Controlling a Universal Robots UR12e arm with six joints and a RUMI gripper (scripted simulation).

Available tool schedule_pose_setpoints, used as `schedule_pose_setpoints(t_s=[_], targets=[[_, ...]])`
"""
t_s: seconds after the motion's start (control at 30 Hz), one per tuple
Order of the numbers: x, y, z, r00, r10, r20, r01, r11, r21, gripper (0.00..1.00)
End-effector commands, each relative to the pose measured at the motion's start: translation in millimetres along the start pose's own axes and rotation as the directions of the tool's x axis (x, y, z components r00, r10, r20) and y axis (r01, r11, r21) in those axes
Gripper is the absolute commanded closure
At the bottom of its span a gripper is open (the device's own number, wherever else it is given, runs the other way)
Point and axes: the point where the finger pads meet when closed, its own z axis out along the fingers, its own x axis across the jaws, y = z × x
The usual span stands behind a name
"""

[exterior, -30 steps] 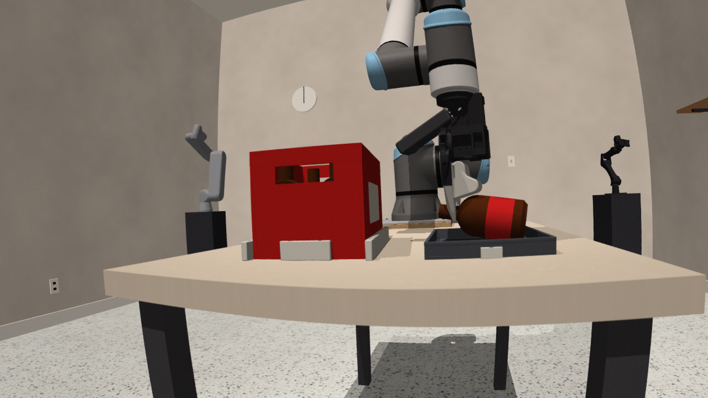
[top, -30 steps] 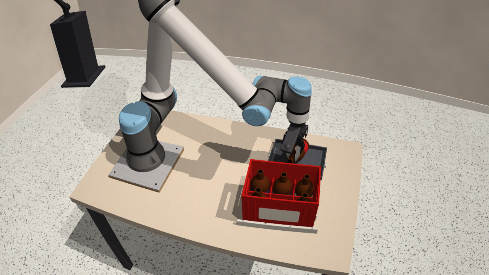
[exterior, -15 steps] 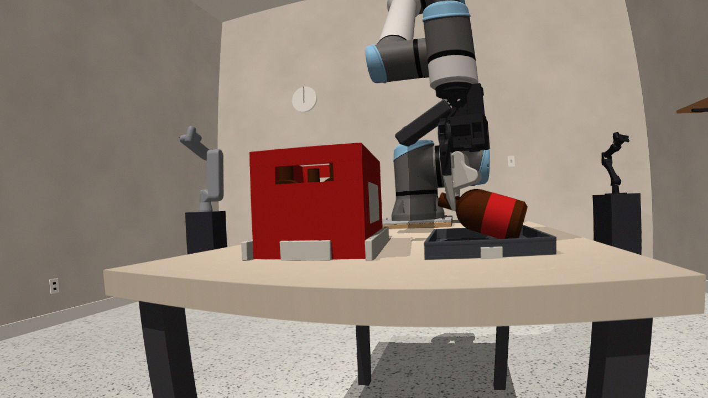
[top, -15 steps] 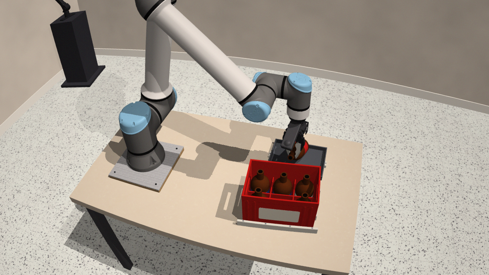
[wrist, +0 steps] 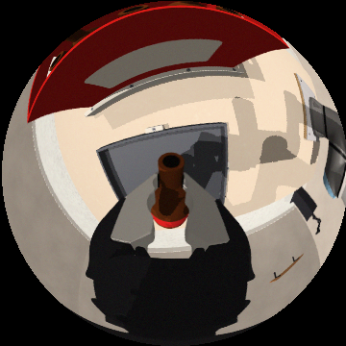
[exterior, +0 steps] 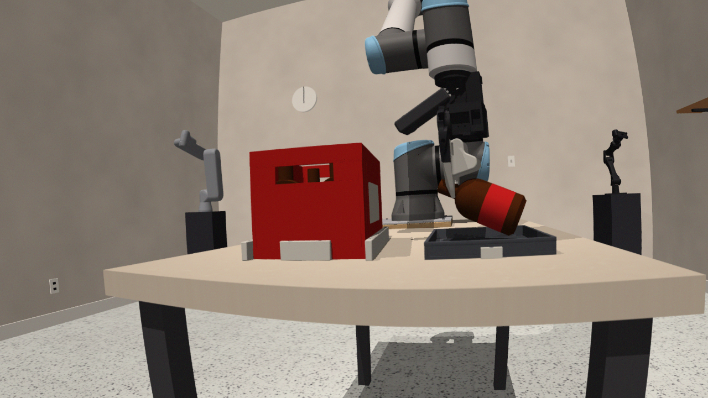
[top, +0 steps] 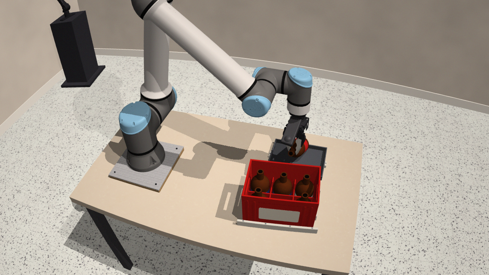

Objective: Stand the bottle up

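Observation:
My gripper [top: 294, 146] [exterior: 448, 184] [wrist: 170, 173] is shut on the neck of a brown bottle [top: 300, 150] [exterior: 487, 205] [wrist: 170, 185] with a red label. The bottle hangs tilted, neck up and base down, just above the dark grey tray [top: 314, 157] [exterior: 524, 245] [wrist: 130, 163]. The red crate [top: 278, 208] [exterior: 311, 208] [wrist: 159, 36] stands beside the tray, toward the table's front in the top view. It holds several upright brown bottles [top: 283, 183]; its front middle compartment looks empty.
The robot base [top: 145, 164] stands on a grey plate at the table's left. Pale strips [top: 276, 225] [exterior: 305, 250] lie against the crate's foot. Black pedestals [exterior: 616, 218] stand on the floor around the table.

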Motion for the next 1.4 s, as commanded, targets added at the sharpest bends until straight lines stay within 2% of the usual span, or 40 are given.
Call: schedule_pose_setpoints(t_s=[0.0, 1.37], targets=[[-0.7, 0.2, -10.3, 1.000, 0.000, 0.002, 0.000, 1.000, 0.000, 1.00], [-0.6, 0.1, -74.6, 1.000, 0.000, 0.002, 0.000, 1.000, 0.000, 1.00]])
